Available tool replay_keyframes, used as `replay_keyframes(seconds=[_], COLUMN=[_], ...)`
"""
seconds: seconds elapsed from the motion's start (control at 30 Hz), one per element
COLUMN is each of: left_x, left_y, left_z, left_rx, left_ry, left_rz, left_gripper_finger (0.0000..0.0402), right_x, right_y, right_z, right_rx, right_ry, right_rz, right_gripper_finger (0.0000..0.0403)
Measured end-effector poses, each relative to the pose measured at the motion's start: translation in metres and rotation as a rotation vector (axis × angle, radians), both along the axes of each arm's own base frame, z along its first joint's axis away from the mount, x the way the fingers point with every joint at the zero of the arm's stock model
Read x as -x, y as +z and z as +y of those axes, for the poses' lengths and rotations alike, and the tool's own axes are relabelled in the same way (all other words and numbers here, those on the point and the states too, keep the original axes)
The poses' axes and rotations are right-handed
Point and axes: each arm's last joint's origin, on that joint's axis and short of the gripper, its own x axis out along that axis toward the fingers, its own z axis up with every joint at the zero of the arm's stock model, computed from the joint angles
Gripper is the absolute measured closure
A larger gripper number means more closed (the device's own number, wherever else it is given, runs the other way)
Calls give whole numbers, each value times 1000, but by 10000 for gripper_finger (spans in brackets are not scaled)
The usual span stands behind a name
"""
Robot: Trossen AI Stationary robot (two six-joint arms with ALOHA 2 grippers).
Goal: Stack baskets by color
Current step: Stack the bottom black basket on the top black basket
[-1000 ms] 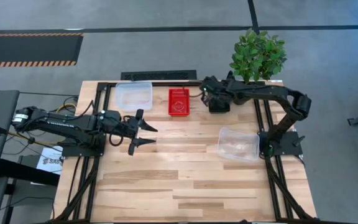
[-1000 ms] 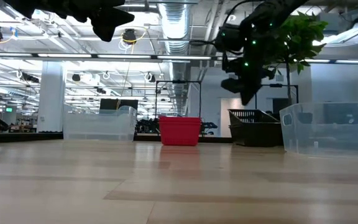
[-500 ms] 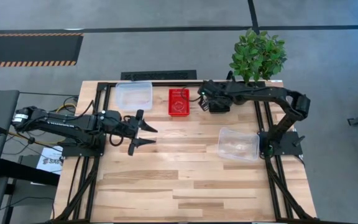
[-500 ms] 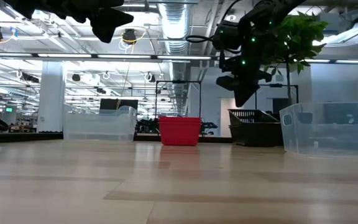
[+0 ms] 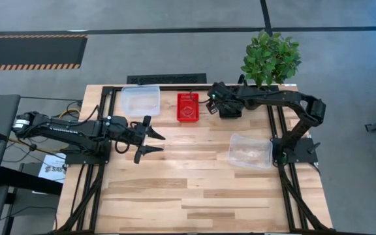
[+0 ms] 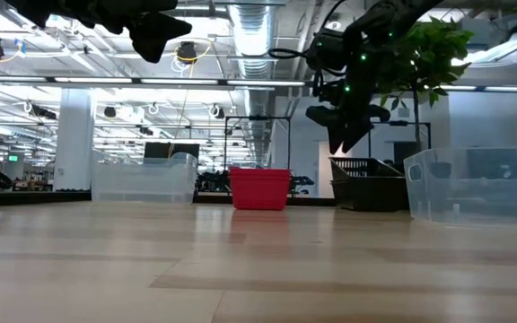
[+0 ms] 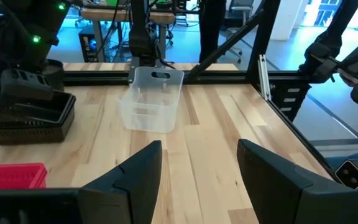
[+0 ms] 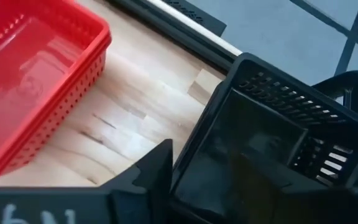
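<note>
From above, the right claw (image 5: 214,103) hangs over the far edge of the worktop (image 5: 194,189), at the near-left corner of the black baskets (image 5: 230,109), between them and the red baskets (image 5: 188,106). One clear basket (image 5: 141,99) sits left of the red ones, and another clear basket (image 5: 250,151) lies well apart near the right arm's base. The left claw (image 5: 150,139) waits over the left-middle of the worktop, fingers spread wide. A potted plant (image 5: 270,57) stands behind the right arm.

At table height, the right claw (image 6: 337,126) is clear above the black baskets (image 6: 368,184), touching nothing and holding nothing. The red baskets (image 6: 260,188) and both clear ones rest flat on the wood.

The left wrist camera looks past open fingers (image 7: 138,171) toward the nearer clear basket (image 7: 151,99).

The right wrist camera shows its fingers (image 8: 157,165) parted wide and empty above the black stack's rim (image 8: 253,87), where the upper basket sits tilted, not fully nested.

Red appears sorted; the black pair probably comes next. To do that well, the claw should pinch one wall of the upper black basket and lower it squarely so it nests without jamming.
</note>
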Motion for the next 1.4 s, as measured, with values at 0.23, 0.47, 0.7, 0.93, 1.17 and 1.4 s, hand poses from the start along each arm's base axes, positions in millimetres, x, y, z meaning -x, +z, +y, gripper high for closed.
replay_keyframes(seconds=[0.23,0.47,0.7,0.93,1.17,1.4], left_x=[0,0,0,0,1,1], left_y=[-1,-1,-1,-1,-3,-3], left_z=[0,0,0,-1,-1,-1], left_rx=[9,10,10,32,23,18], left_ry=[-2,-3,-4,-31,-34,-28], left_rz=[8,12,11,19,33,32], left_gripper_finger=[205,205,205,205,205,205], right_x=[4,7,0,-4,-4,0], right_y=[-14,-27,-43,-64,-52,-38], right_z=[-5,-8,-13,-17,-13,-12], right_rx=[6,24,27,40,63,80], right_ry=[-59,-68,-75,-99,-84,-78], right_rz=[-58,-99,-96,-25,-58,-86], right_gripper_finger=[213,232,254,304,345,363])
